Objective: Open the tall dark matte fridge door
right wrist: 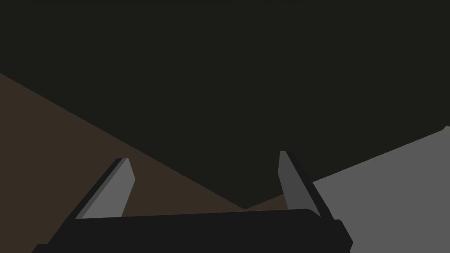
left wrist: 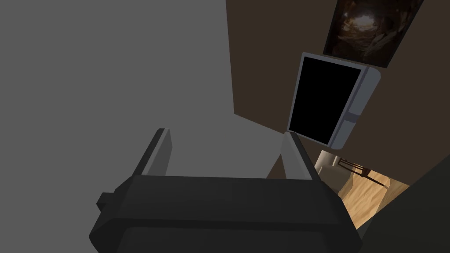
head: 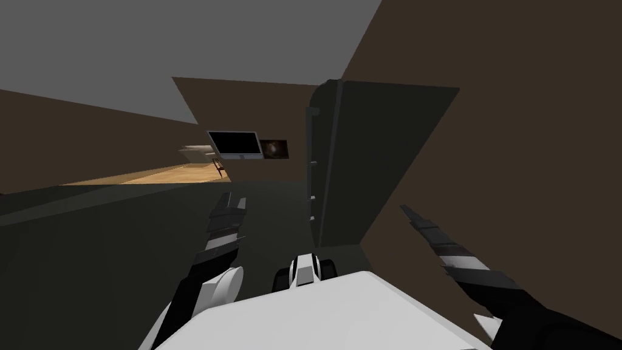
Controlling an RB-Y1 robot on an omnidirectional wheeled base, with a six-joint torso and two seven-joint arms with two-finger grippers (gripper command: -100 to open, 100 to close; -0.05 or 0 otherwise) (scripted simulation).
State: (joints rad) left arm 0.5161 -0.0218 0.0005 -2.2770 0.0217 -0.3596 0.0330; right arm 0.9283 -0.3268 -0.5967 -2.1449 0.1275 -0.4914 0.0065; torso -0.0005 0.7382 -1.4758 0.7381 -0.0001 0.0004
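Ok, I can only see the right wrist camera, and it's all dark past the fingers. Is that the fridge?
Observer: Yes, the head view shows a tall dark fridge ahead of the right gripper.
Operator: Where's its handle?
Observer: A grey vertical handle runs down the fridge's left edge.
Operator: And my other hand?
Observer: The left gripper is open and empty, facing a black screen on the brown wall.

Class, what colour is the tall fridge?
Very dark grey, almost black; the head view shows the fridge best.
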